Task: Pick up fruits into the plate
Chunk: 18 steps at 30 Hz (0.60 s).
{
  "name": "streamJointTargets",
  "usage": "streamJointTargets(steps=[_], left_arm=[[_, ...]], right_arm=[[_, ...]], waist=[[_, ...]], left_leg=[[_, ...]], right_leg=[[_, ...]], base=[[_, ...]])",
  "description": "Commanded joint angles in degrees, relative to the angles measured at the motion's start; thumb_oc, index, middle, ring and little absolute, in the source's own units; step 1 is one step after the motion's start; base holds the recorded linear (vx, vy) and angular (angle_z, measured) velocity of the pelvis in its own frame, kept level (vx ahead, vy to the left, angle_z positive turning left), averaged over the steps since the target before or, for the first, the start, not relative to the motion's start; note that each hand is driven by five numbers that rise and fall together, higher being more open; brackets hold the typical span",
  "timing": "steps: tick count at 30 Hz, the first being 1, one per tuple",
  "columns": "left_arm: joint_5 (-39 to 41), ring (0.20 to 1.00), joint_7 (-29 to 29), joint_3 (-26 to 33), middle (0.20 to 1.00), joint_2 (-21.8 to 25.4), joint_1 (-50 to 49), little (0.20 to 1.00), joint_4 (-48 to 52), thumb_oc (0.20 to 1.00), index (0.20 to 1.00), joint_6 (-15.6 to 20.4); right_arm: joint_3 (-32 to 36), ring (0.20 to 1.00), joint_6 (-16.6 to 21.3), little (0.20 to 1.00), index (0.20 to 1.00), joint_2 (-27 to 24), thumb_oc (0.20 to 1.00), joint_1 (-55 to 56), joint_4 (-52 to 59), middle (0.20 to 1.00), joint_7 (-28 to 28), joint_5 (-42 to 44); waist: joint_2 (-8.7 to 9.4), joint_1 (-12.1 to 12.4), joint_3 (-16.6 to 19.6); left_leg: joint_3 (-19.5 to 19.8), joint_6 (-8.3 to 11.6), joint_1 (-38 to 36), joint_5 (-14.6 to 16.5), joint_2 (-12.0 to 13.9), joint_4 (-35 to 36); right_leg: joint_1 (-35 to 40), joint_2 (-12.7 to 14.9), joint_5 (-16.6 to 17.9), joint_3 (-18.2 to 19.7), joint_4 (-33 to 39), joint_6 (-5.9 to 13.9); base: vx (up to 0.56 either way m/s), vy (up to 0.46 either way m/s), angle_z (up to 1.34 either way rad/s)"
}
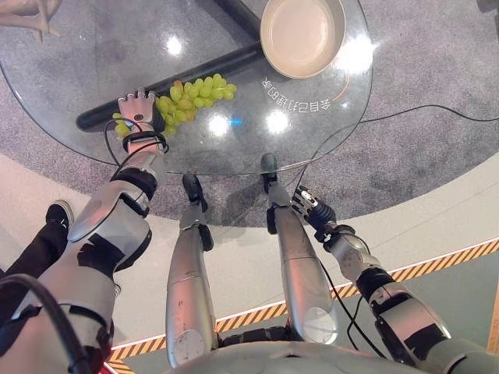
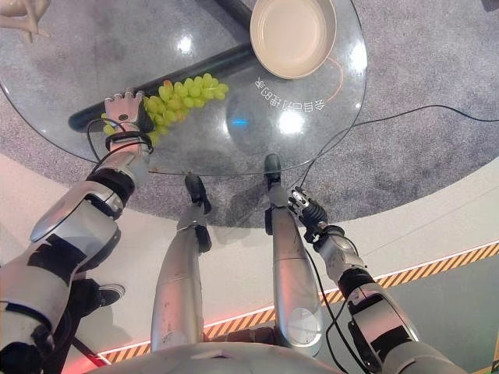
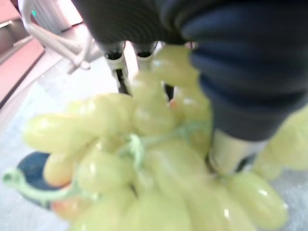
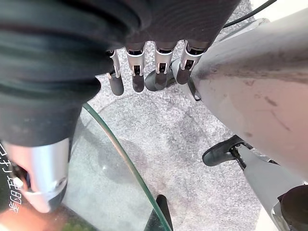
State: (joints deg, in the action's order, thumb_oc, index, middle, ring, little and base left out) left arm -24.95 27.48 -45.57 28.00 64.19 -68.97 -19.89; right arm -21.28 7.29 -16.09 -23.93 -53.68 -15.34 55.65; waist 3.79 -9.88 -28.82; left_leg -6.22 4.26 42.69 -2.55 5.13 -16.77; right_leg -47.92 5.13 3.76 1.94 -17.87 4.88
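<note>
Right hand (image 1: 312,209) low beside bench (image 1: 93,62), fingers relaxed, empty. Left hand (image 1: 139,111) on bench, curled round green grapes (image 1: 195,93). Plate (image 1: 302,35) well apart at far edge, empty.

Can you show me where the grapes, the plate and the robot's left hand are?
grapes (image 1: 199,92): left eye view, middle of the bunch.
plate (image 1: 302,33): left eye view, bare inside.
left hand (image 1: 140,107): left eye view, back of the hand.

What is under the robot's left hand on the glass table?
A bunch of green grapes lies under the left hand. The grapes beneath the palm are covered, and so are the fingertips.
</note>
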Motion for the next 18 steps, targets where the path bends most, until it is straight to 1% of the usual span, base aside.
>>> streamJointTargets(steps=[1,13,18], left_arm=[[-1.35,0.2,-1.06,1.28,0.2,-0.22,-2.51,0.2,-1.55,0.2,0.2,-0.05],[-1.58,0.2,-0.45,1.34,0.2,0.15,-2.41,0.2,-1.31,0.2,0.2,0.06],[-1.43,0.2,-0.25,1.78,0.2,0.43,-2.97,0.2,-0.9,0.2,0.2,0.8]], right_arm=[[-1.95,1.0,1.14,1.0,1.0,0.49,1.0,2.15,2.96,1.0,-0.86,1.49],[-1.91,1.0,1.34,1.0,1.0,0.41,1.0,2.36,2.82,1.0,-1.27,1.57],[-1.6,1.0,1.38,1.0,1.0,0.4,1.0,2.51,2.47,1.0,-1.47,1.37]], waist=[[-0.31,-0.61,-0.98],[-0.41,-0.48,-0.98],[-0.7,-0.22,-0.98]], left_leg=[[1.01,-2.36,-0.03,2.13,-5.87,0.73],[1.08,-2.28,-0.51,1.95,-5.89,1.12],[1.15,-2.35,-1.73,2.04,-5.86,1.41]], right_leg=[[-0.45,-8.16,-1.42,-1.93,-1.64,-3.08],[0.02,-8.05,-1.32,-2.05,-1.3,-3.05],[1.04,-7.95,-1.67,-2.17,-1.37,-3.15]], base=[[0.0,0.0,0.0],[0.0,0.0,0.0],[0.0,0.0,0.0]])
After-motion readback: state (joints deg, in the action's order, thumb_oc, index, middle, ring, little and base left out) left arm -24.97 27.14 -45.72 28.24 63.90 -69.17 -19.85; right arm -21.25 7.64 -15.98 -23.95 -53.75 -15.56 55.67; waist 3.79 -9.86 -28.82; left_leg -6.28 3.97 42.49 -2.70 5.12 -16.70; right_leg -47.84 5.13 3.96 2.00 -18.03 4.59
